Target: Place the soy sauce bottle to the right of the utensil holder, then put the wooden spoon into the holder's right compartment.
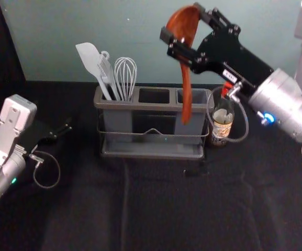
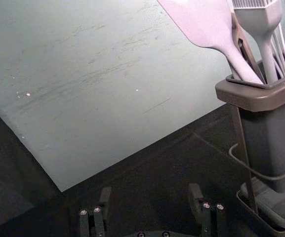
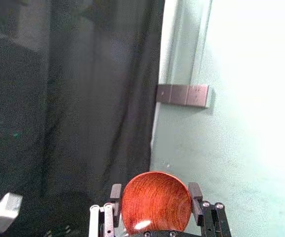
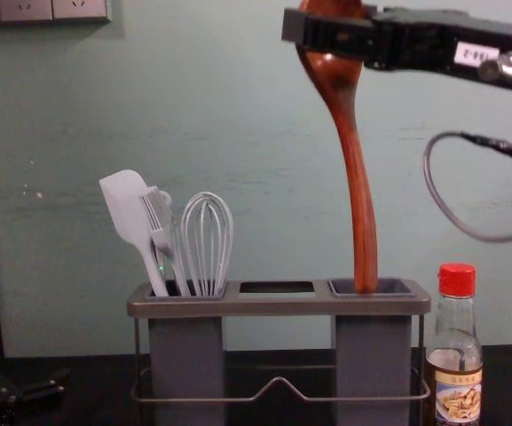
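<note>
My right gripper is shut on the bowl of the wooden spoon, high above the utensil holder; the right wrist view shows the red-brown bowl between the fingertips of that gripper. The handle hangs down, nearly upright. In the chest view its lower end meets the opening of the right compartment; how deep it reaches, I cannot tell. The red-capped soy sauce bottle stands upright right of the holder. My left gripper is parked at the left; fingers of this gripper are apart.
A white spatula, a brush and a whisk stand in the holder's left compartment. Its middle compartment is empty. A cable loops from the right arm near the bottle. Behind the table rises a grey-green wall.
</note>
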Available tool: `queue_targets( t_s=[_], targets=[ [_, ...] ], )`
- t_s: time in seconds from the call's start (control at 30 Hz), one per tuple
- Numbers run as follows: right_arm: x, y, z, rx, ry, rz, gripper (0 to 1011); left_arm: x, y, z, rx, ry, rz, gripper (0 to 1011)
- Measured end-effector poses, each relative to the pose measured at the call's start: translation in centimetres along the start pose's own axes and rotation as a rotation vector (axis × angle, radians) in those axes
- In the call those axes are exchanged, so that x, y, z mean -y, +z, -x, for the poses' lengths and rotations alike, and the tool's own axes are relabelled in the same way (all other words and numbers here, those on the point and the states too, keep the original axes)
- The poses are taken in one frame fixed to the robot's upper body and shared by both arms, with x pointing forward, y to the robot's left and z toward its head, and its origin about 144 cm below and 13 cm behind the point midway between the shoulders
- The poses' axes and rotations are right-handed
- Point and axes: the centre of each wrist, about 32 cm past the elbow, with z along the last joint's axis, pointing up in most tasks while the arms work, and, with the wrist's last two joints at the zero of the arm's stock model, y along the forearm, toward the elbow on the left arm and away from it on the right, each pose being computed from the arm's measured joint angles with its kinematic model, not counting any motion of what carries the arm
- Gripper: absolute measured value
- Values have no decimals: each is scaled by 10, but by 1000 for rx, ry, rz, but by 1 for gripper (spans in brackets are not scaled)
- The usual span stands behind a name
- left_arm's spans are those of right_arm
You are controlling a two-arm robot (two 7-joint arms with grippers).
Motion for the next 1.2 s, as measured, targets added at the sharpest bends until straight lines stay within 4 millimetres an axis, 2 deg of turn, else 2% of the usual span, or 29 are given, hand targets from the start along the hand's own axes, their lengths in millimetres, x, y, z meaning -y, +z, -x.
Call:
queue_targets(
  t_s=[0.33, 0.63, 1.2],
  targets=[
    [-22, 0, -18, 82, -73, -19, 836, 0, 0, 0, 0, 0, 0, 1005],
    [-35, -14, -27, 98, -125, 10, 836, 0, 0, 0, 0, 0, 0, 1005],
    [-41, -37, -34, 77, -149, 55, 836, 0, 0, 0, 0, 0, 0, 1005]
  ],
)
